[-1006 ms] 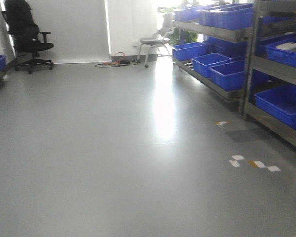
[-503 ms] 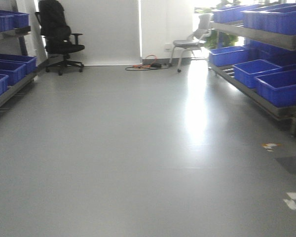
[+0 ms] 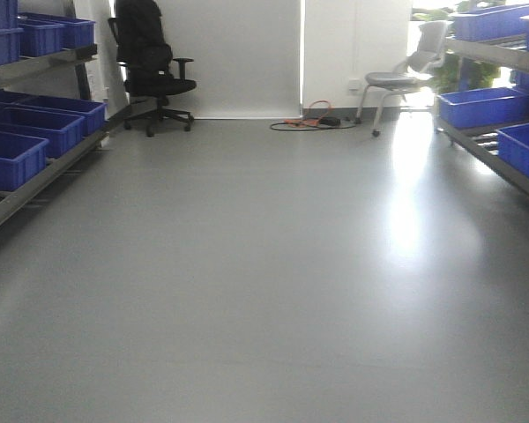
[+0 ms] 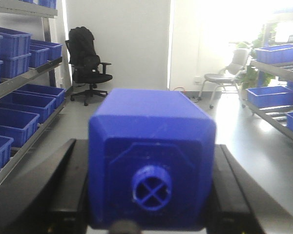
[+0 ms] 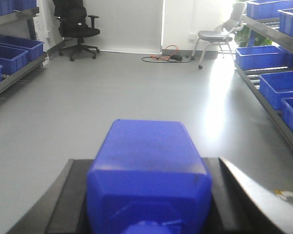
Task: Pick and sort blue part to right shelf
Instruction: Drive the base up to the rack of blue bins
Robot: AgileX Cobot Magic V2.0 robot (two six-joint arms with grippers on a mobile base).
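A blue part (image 4: 151,156), a boxy block with a round crossed socket on its near face, fills the left wrist view, and my left gripper (image 4: 145,192) is shut on it with a black finger pressed to each side. A second blue part (image 5: 149,175) of the same shape sits in my right gripper (image 5: 145,195), which is shut on it. The right shelf (image 3: 502,141) runs along the right wall with blue bins on it, some way off across the floor. Neither gripper shows in the front view.
A left shelf (image 3: 35,167) with blue bins (image 3: 13,159) lines the left wall. A black office chair (image 3: 154,70) and a grey chair (image 3: 401,79) stand at the far wall, with cables (image 3: 313,122) on the floor between them. Grey floor (image 3: 264,291) lies ahead.
The front view has swung left: the right shelf has slid toward the right edge, the floor tape marks have left the frame, and the left shelf has come into view.
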